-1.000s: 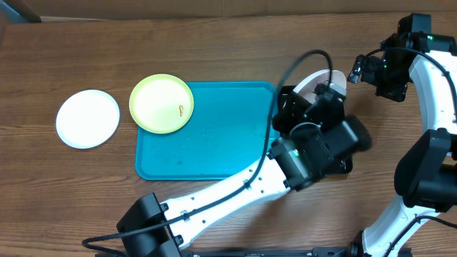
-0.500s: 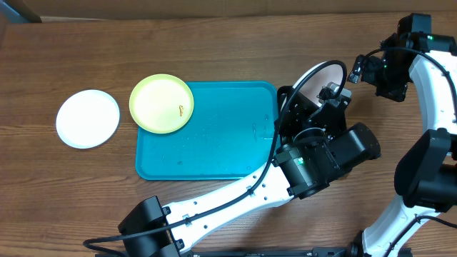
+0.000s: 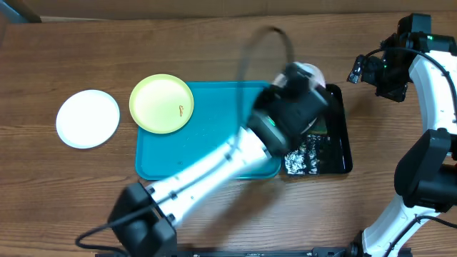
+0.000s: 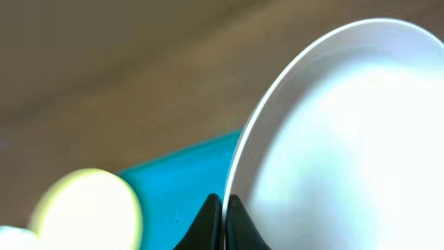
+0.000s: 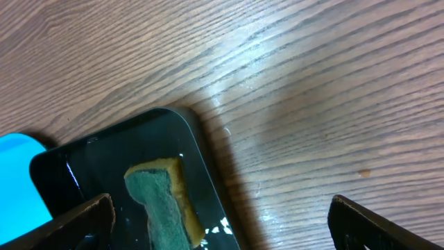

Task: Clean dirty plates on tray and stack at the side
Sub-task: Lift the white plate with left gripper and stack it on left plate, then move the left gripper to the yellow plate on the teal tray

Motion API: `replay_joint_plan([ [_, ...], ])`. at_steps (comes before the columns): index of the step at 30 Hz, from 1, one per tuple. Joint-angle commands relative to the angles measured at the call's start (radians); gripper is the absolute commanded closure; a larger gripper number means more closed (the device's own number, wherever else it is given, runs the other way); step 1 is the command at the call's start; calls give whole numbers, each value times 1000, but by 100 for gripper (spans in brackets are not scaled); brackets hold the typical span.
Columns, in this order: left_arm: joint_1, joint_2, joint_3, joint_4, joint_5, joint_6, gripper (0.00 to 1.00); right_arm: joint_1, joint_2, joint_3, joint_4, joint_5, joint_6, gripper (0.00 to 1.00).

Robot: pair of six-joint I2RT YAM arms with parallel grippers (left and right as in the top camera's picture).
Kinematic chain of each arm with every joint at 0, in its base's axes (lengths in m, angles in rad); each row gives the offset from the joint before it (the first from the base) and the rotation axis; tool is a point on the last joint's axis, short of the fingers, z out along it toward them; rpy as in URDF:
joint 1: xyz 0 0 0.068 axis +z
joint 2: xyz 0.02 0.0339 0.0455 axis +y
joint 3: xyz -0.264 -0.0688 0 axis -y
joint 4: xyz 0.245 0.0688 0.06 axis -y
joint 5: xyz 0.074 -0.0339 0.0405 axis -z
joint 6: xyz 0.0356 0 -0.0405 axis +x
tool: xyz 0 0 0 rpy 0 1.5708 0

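We grip one white plate (image 4: pixel 333 139) by its rim in our clenched left gripper (image 4: pixel 224 208), held on edge by the far right corner of the turquoise tray (image 3: pixel 207 153), while our right gripper (image 5: pixel 222 201) hangs spread wide near the black tray (image 5: pixel 90 173) and its sponge (image 5: pixel 159 208).

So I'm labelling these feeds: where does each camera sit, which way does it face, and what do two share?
Overhead: above the table, facing straight down at the turquoise tray; left arm and right arm show.
Left wrist: looks along the left gripper, shut on the held white plate.
Right wrist: angled down at the black tray and sponge; open right gripper shows.
Shared: black tray, overhead and right wrist.
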State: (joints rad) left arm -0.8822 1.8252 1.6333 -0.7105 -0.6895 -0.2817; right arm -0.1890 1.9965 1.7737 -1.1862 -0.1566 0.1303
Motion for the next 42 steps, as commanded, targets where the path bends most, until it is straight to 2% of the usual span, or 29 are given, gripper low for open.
replay_joint_plan([
  [1, 246, -20, 23, -23, 597, -121, 96, -2, -16, 10, 6, -1, 4, 0],
  [3, 390, -20, 23, -53, 748, -153, 96, -2, -16, 10, 6, -1, 4, 0],
  [7, 657, -19, 23, -132, 894, -179, 96, -2, -16, 10, 6, -1, 4, 0],
  [16, 1225, -19, 23, -312, 888, -168, 96, -2, -16, 10, 6, -1, 4, 0],
  [20, 1396, -19, 22, -344, 875, -167, 96, -2, -16, 10, 6, -1, 4, 0],
  [24, 1483, -18, 6, -345, 766, -168, 96, -2, -16, 10, 6, -1, 4, 0],
  [30, 1495, -14, -67, -292, 565, -173, 96, -2, -16, 10, 6, -1, 4, 0],
  [36, 1497, -14, -188, -165, 548, -195, 96, -2, -16, 10, 6, -1, 4, 0],
  [42, 1497, -14, -232, -114, 504, -197, 96, -2, -16, 10, 6, -1, 4, 0],
])
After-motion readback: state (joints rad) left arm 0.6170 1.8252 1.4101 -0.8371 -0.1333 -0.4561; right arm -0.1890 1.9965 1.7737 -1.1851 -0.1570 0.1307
